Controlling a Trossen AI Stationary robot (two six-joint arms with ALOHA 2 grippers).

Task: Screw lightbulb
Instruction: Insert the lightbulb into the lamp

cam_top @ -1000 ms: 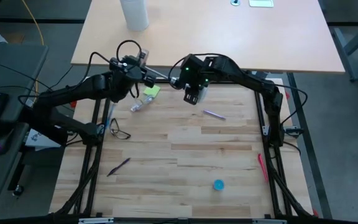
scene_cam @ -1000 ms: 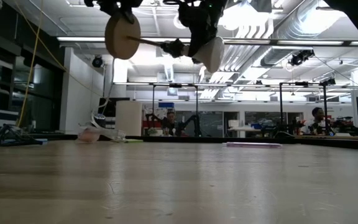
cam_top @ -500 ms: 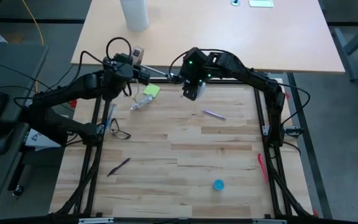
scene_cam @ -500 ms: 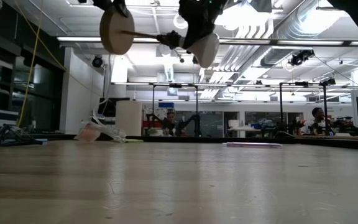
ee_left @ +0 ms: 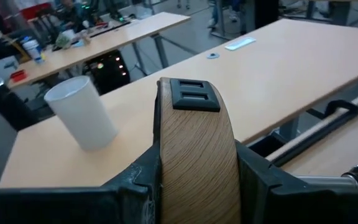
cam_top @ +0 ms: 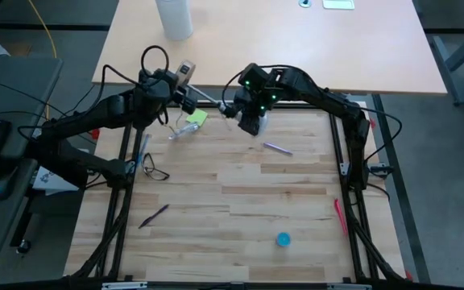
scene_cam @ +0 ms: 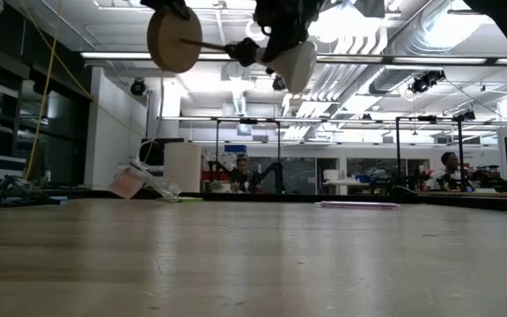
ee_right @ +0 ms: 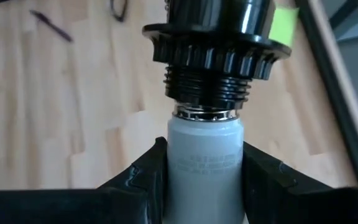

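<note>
1. Two arms meet above the table's far edge in the high view. The left gripper [cam_top: 170,83] holds the wooden disc [cam_top: 182,74]; the right gripper [cam_top: 252,119] holds the bulb [cam_top: 256,122] just beside the socket [cam_top: 225,108].
2. Low view: disc [scene_cam: 173,40], socket [scene_cam: 239,52] and bulb [scene_cam: 294,63] hang in one near-level line high over the table [scene_cam: 253,264]. The bulb's long axis runs along that line, base toward the socket, globe away.
3. Left wrist view: the left fingers [ee_left: 135,186] are partly closed, clamped on both faces of the disc [ee_left: 197,168], held edge-on.
4. Right wrist view: the right fingers [ee_right: 143,177] are partly closed on the bulb's neck [ee_right: 207,168]. Its metal base [ee_right: 207,113] sits at the socket [ee_right: 210,53] mouth, threads still showing.
5. Step in hand, as judged: threading the bulb in. The next move calls for rotation about the bulb's axis, keeping it aligned with the socket.
</note>
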